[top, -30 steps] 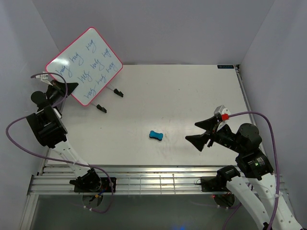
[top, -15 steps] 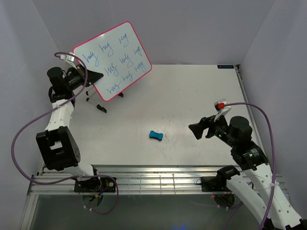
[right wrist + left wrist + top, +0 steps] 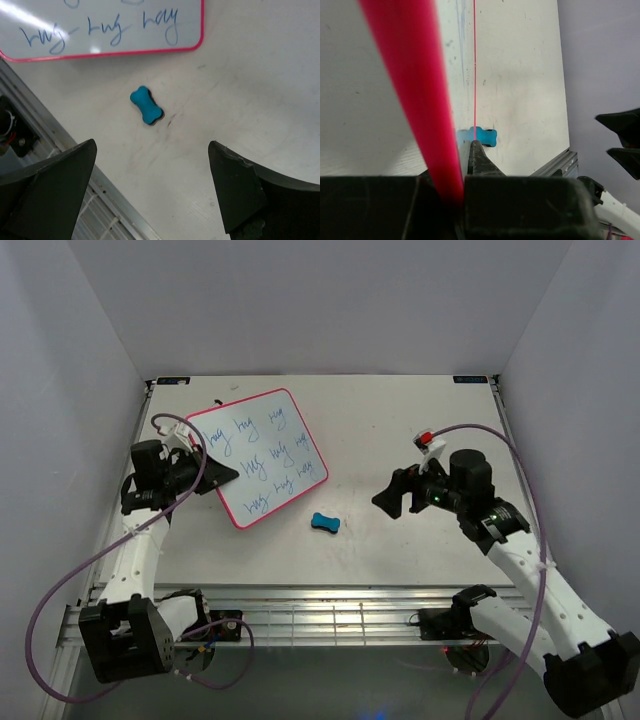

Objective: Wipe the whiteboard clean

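Now the whiteboard [image 3: 262, 455] is clamped by its pink-red rim in the left gripper [image 3: 214, 475], whose jaws are pressed together on the board's near edge. The writing surface extends away from the fingertips toward the table centre.

Change over the last second: the board no longer stands at the far left corner. The left arm has lifted it and brought it in and down. I cannot tell whether its far edge rests on the table [image 3: 420, 420] or hangs just above it. All the blue handwriting is intact, so I judge that no erasing has begun.

The right gripper [image 3: 393, 500] has also moved in from the right side. Its jaws are spread wide and hold nothing. In the right wrist view the blue eraser [image 3: 146, 105] lies on the table ahead of the two fingers, roughly centred between them, and the board's lower edge [image 3: 105, 52] lies just beyond it.

Consequence: the board is now presented within reach of the right arm. My reading is that the step in hand is picking up the eraser [image 3: 324, 523], which calls for a descent and a closure across its narrow waist.
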